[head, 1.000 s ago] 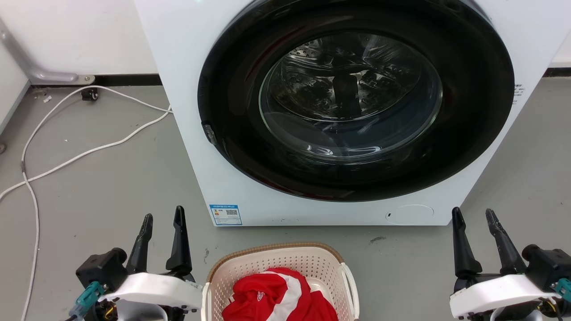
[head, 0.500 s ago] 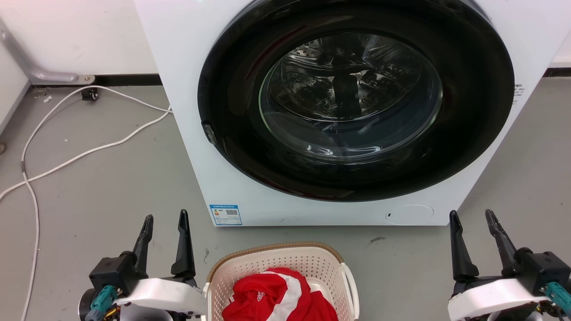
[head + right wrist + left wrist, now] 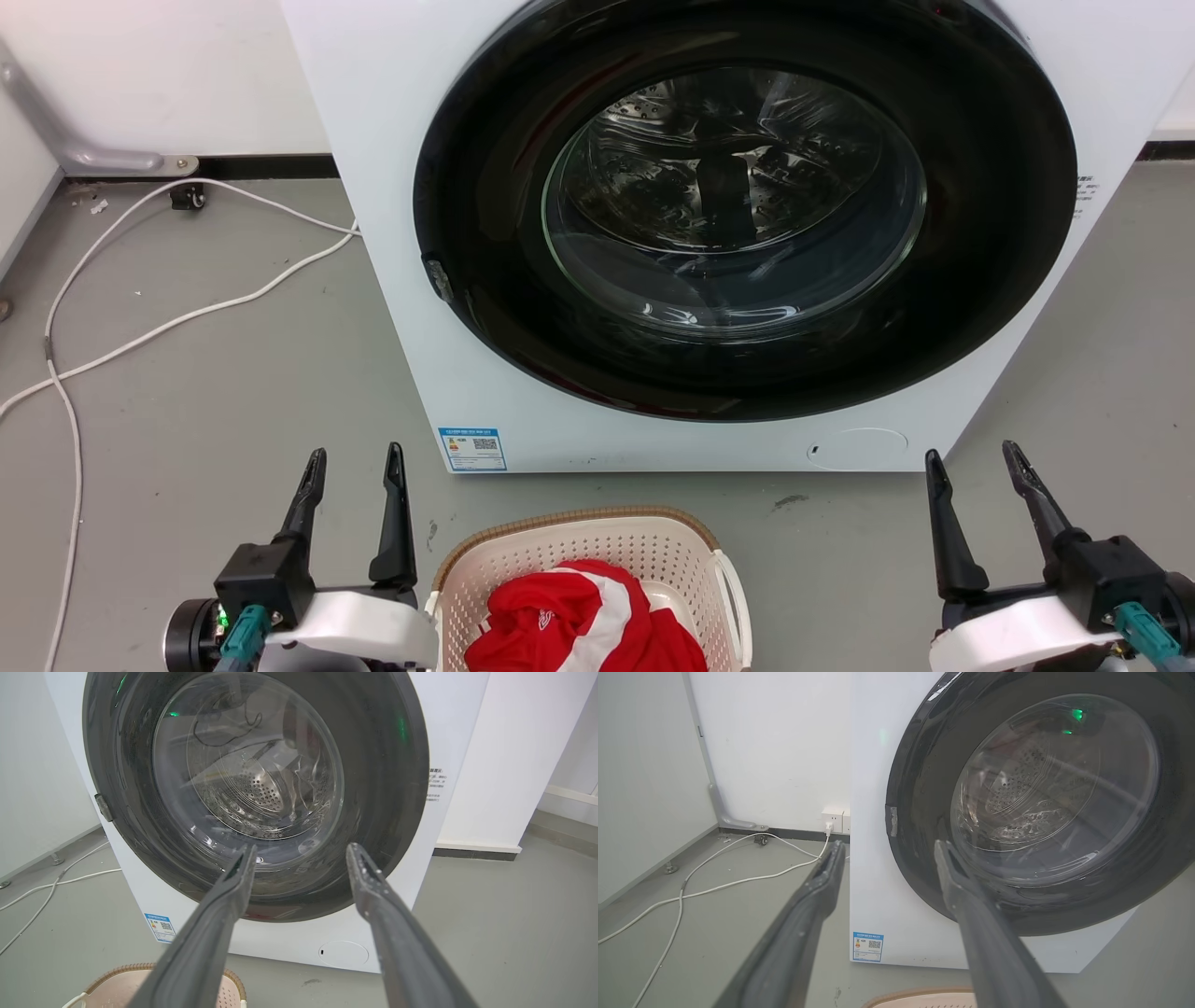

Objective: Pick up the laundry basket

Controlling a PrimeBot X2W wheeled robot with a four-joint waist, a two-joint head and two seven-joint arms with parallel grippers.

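The laundry basket [image 3: 523, 551], cream-white and perforated with a brown rim, stands on the floor at the bottom middle of the head view with a red and white garment [image 3: 579, 630] inside. My left gripper [image 3: 357, 455] is open just left of the basket, its fingers pointing toward the washer. Well to the basket's right, my right gripper [image 3: 971, 453] is open too. A sliver of basket rim [image 3: 920, 994] shows under my left gripper [image 3: 888, 845] in the left wrist view. The right wrist view has the basket [image 3: 135, 980] at lower left of my right gripper [image 3: 301, 847].
A white front-load washing machine [image 3: 401, 233] with a shut dark glass door [image 3: 738, 205] stands right behind the basket. White cables [image 3: 140, 336] trail over the grey floor at left. A white wall and pillar [image 3: 509, 760] rise to the right.
Both grippers have barely moved but have rolled at the wrist. The left one has shifted right toward the basket, the right one slightly left. The basket has not moved.
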